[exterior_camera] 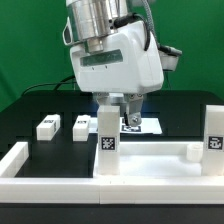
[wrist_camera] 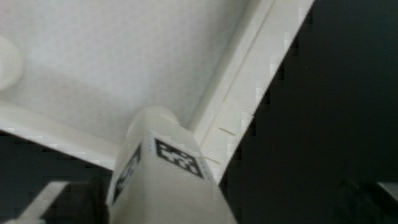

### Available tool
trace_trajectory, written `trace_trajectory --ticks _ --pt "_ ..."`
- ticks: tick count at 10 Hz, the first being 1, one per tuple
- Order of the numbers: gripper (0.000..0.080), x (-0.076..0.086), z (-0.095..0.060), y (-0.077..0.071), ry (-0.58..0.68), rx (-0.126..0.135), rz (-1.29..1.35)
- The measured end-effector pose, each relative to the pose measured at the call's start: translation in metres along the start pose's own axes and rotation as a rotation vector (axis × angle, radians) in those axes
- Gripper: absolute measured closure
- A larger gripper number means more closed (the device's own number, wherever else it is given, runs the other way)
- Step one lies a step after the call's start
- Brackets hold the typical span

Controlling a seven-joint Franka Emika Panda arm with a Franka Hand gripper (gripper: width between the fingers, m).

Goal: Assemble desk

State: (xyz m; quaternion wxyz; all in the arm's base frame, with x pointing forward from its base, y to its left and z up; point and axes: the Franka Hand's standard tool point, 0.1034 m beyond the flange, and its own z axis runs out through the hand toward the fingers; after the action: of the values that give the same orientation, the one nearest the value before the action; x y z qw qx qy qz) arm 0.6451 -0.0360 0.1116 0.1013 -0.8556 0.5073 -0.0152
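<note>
The white desk top (exterior_camera: 150,165) lies flat at the front, from the middle to the exterior view's right. One tagged leg (exterior_camera: 213,131) stands upright on its right corner. My gripper (exterior_camera: 110,108) is open above another tagged leg (exterior_camera: 106,135), which stands upright at the top's left corner. In the wrist view this leg (wrist_camera: 169,185) shows between the jaws, with the desk top (wrist_camera: 125,70) and its raised rim (wrist_camera: 267,70) behind it. Two loose legs (exterior_camera: 46,127) (exterior_camera: 80,127) lie on the black table at the left.
The marker board (exterior_camera: 145,125) lies behind the gripper. A white border rail (exterior_camera: 25,160) runs along the front left. A small white stub (exterior_camera: 192,152) sits on the desk top near the right leg.
</note>
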Motion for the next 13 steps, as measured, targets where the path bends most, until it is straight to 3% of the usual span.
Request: trace_trajectory --ticks 4,5,7,12,13 --pt "0.015 0.003 0.001 0.003 0.002 -0.007 -0.27" --pt "0.015 0.006 0.002 0.007 0.008 -0.028 -0.469" --pt "0.015 -0.004 0.008 0.004 0.004 -0.068 -0.749" --pt "0.015 0.0 0.007 0.007 0.001 -0.095 -1.089" --pt "0.015 -0.001 0.007 0.007 0.005 -0.13 -1.3"
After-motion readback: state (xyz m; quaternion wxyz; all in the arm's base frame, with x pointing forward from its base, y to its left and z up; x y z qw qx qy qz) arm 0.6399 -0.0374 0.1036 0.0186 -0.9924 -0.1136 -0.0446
